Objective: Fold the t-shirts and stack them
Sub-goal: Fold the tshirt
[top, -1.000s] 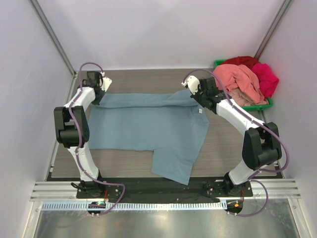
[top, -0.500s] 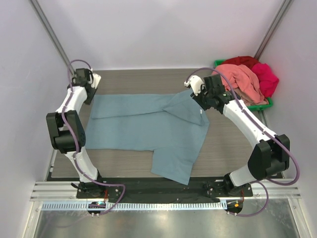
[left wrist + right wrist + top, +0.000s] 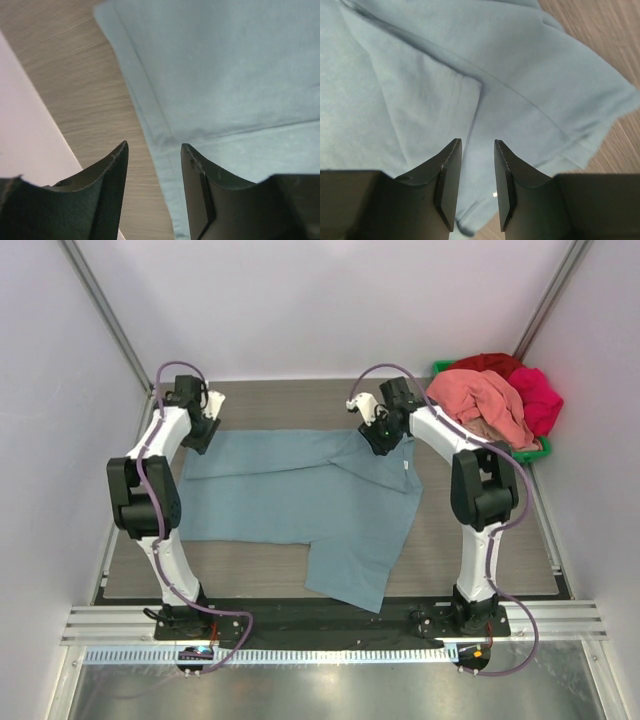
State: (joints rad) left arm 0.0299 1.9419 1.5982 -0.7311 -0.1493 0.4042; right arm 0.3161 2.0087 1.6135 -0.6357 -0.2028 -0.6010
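The large dusty blue-grey t-shirt (image 3: 300, 500) lies spread on the table, its far edge folded over toward me. My left gripper (image 3: 207, 430) hovers open and empty over the shirt's far left corner; in the left wrist view (image 3: 152, 150) the hem (image 3: 150, 125) runs between the jaws. My right gripper (image 3: 378, 443) hovers open and empty over the far right sleeve; the right wrist view (image 3: 476, 145) shows the folded cloth (image 3: 485, 85) below. A salmon-pink tee (image 3: 480, 405), a magenta tee (image 3: 540, 398) and a red tee (image 3: 490, 363) are piled at the far right.
A green plastic bin (image 3: 530, 452) at the far right corner holds the pile of tees. White walls close in at the left (image 3: 30, 140), the back and the right. The wooden table (image 3: 426, 491) shows bare to the right of the shirt.
Both grippers have let go of the shirt's far edge, which now lies folded down on the table. The left gripper moved left and then back right; the right gripper swung left and back.
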